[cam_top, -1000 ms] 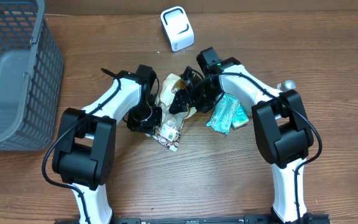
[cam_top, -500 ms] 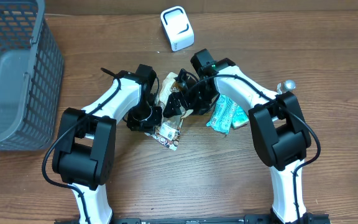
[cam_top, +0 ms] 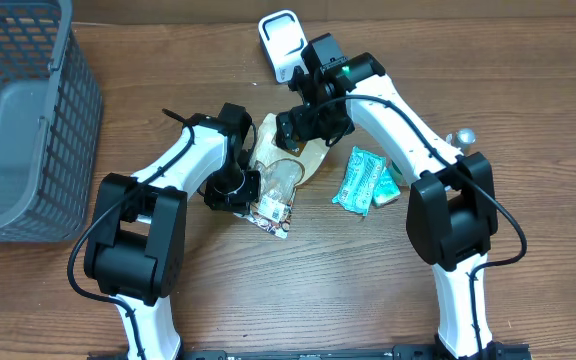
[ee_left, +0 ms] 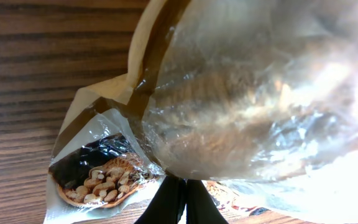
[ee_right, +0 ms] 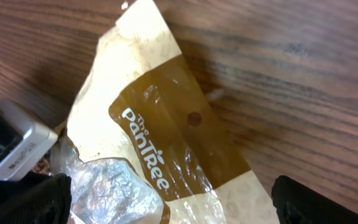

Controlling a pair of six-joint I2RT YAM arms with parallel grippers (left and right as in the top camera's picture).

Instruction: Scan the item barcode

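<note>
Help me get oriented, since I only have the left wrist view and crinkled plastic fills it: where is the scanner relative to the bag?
Observer: The white scanner stands on the far side of the snack bag, apart from it.
Operator: Is the right arm gripping the bag as well?
Observer: No. The right gripper hangs wide open above the bag's brown printed top, not gripping it.
Operator: Anything lying close by?
Observer: A teal packet lies flat just to the right of the bag.
</note>
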